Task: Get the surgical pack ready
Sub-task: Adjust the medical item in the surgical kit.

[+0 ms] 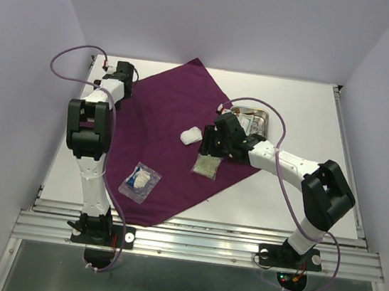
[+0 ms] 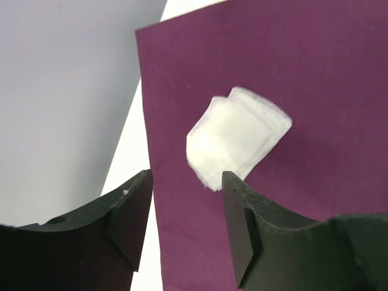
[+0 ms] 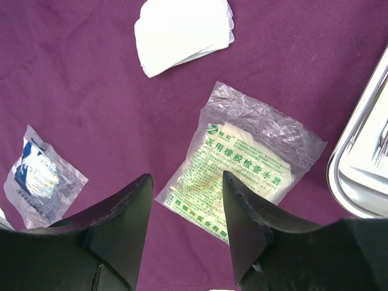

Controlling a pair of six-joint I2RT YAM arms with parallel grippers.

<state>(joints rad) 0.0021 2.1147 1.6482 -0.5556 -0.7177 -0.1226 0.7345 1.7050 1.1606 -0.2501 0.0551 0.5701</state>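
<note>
Top view: L arm base (image 1: 97, 232) & R arm base (image 1: 286, 258) sit at the near edge of the table (image 1: 307, 103). Purple cloth (image 1: 163, 113) lies diamond-wise across the table centre. On it: blue pkt (image 1: 139, 181) near-left, green-print pkt (image 1: 206, 166) centre, gauze (image 1: 191, 136) just far-left of that pkt. Steel tray (image 1: 251, 121) sits at the cloth's far-right edge; contents too small to tell. L pincer (image 1: 121, 73) is far left, by the cloth's far-left edge. R pincer (image 1: 212, 144) is over the cloth btwn gauze & tray.

L wrist: L pincer (image 2: 185, 182) released, nothing btwn its fingers. Gauze (image 2: 236, 136) lies on the cloth (image 2: 315, 66) beyond; a white table strip (image 2: 130, 145) shows at the cloth's edge.

R wrist: R pincer (image 3: 187, 182) released, empty, above the green-print pkt (image 3: 242, 163). Blue pkt (image 3: 42, 182) left, gauze (image 3: 182, 30) farther off, tray rim (image 3: 357, 176) right, all on the cloth (image 3: 91, 91).
</note>
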